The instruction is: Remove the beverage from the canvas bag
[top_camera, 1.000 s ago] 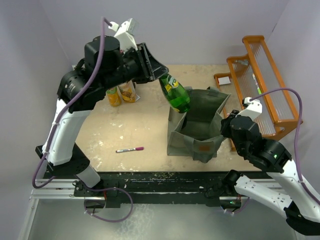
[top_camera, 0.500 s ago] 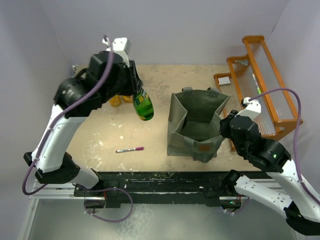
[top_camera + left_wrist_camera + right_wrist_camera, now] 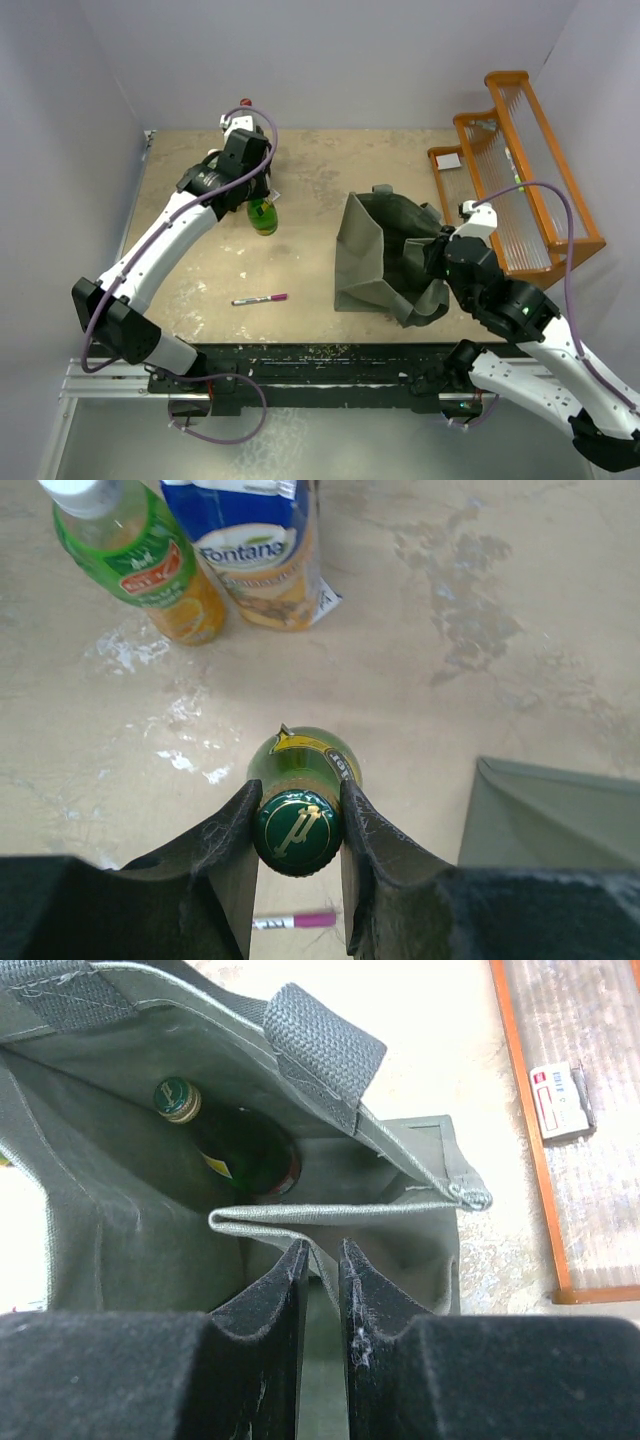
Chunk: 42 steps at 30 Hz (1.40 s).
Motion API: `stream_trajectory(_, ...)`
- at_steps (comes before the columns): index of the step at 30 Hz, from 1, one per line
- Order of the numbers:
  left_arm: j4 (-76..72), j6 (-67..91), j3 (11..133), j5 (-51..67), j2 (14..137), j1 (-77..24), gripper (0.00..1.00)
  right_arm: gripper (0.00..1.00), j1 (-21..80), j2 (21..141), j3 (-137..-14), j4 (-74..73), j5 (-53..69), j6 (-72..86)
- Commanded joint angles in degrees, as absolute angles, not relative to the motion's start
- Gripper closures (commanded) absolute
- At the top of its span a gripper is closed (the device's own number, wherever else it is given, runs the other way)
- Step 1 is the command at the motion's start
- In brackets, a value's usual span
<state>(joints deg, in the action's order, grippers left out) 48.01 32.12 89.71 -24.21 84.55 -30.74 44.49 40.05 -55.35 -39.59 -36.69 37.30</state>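
The beverage, a green glass bottle point(image 3: 263, 216), stands upright left of the canvas bag, close to the table. My left gripper point(image 3: 258, 192) is shut on its neck. From the left wrist, its dark green cap point(image 3: 297, 830) sits between the two fingers point(image 3: 232, 840). The grey-green canvas bag point(image 3: 372, 255) sags at centre right, its near wall folded. My right gripper point(image 3: 434, 252) is slightly open at the bag's rim; a fold of fabric point(image 3: 330, 1215) runs between the jaws point(image 3: 321, 1250). Inside the bag point(image 3: 95, 1220) lies a second dark bottle point(image 3: 240, 1150) with a green cap.
A juice bottle point(image 3: 140, 565) and a drink carton point(image 3: 265, 550) stand just beyond the green bottle. A pink marker point(image 3: 260, 299) lies on the table in front. An orange wooden rack point(image 3: 525, 165) and a white card point(image 3: 449, 160) sit to the right of the bag.
My left arm has carried the green bottle from above the bag leftward and down beside the other drinks. The bag has slumped and its near wall folded in under my right gripper.
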Motion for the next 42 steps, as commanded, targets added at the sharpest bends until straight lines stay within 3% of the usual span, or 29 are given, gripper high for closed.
stream_trajectory(1, 32.4, 32.3, 88.2, -27.0, 83.0, -28.5, 1.00, 0.80, 44.4, 38.0, -53.4, -37.8, -35.6, 35.9)
stream_trajectory(7, 19.3, 26.8, 80.5, -21.4, 83.0, -23.1, 1.00, 0.80, 44.3, 35.2, -52.9, -36.0, -36.0, 33.0)
stream_trajectory(18, 9.2, 22.5, 74.9, -19.8, 86.6, -20.8, 1.00, 0.77, 44.3, 36.8, -57.2, -35.3, -38.7, 27.1)
stream_trajectory(34, 9.4, 20.7, 75.0, -22.1, 91.0, -19.2, 1.00, 0.74, 44.4, 37.4, -57.2, -35.5, -39.4, 27.4)
stream_trajectory(38, 12.2, 23.0, 75.8, -21.6, 91.6, -18.6, 0.72, 0.71, 44.3, 37.6, -57.2, -35.3, -39.3, 27.0)
stream_trajectory(42, 15.8, 25.0, 76.9, -21.1, 92.0, -18.6, 0.50, 0.63, 44.3, 38.2, -59.2, -35.2, -39.1, 26.1)
